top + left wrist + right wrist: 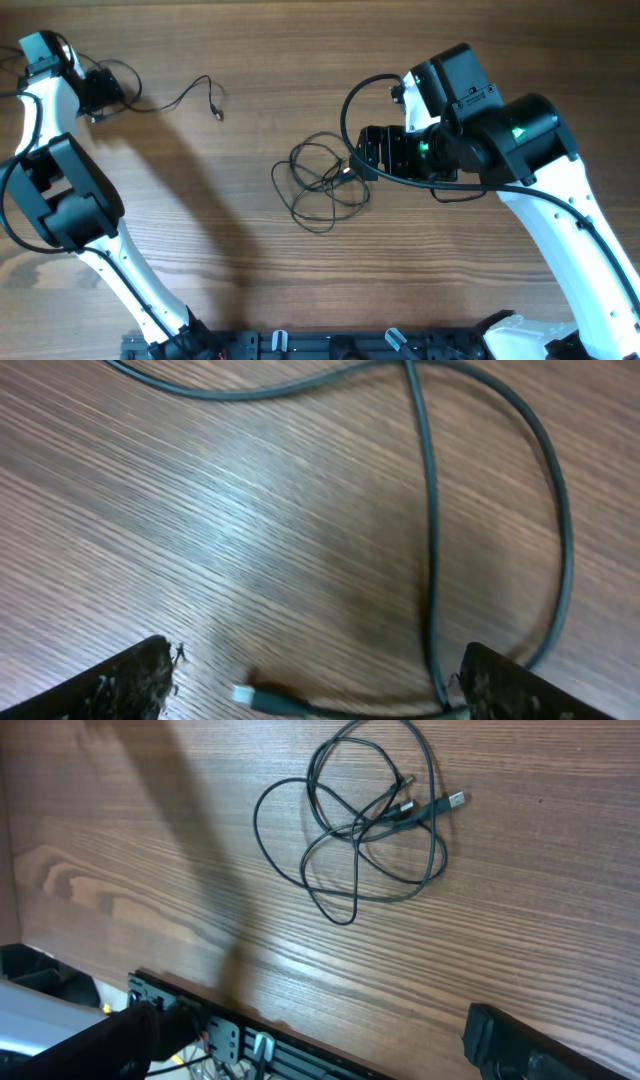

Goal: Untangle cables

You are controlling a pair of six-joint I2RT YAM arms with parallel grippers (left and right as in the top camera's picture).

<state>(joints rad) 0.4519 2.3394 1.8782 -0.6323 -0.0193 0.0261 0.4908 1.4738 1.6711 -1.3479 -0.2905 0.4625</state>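
While the left end effector (pixel 318 660) sits low at the far left corner of the surface (pixel 300 60) with its fingers spread wide, 1 loose cable (pixel 430 510) lies on the wood between them. Its pale plug (pixel 245 695) rests flat just inside the gap. Nothing is pinched there, though the wire passes so close to 1 finger that I cannot tell whether it touches. The right end effector (pixel 315 1020) is equally wide and holds nothing. It hangs just beside the tangle (pixel 360 830), a heap of thin dark loops near the middle of the surface, with at least 2 plug ends (pixel 455 798) poking out on one side.

With 1 cable lying well apart from the heap, the step in hand looks like grasping that loose cable, which is work for the left arm. For the heap later, a plug end makes a better target than a loop, since a loop would probably lift the whole heap. The right fingers should come down astride the outermost plug and close just behind it. The pull should then go slowly outward over bare wood, away from the crossings, stopping if the rest starts to drag. The left arm would do best to grasp the loose cable and lay it aside first — then it could cross over and pin the heap.
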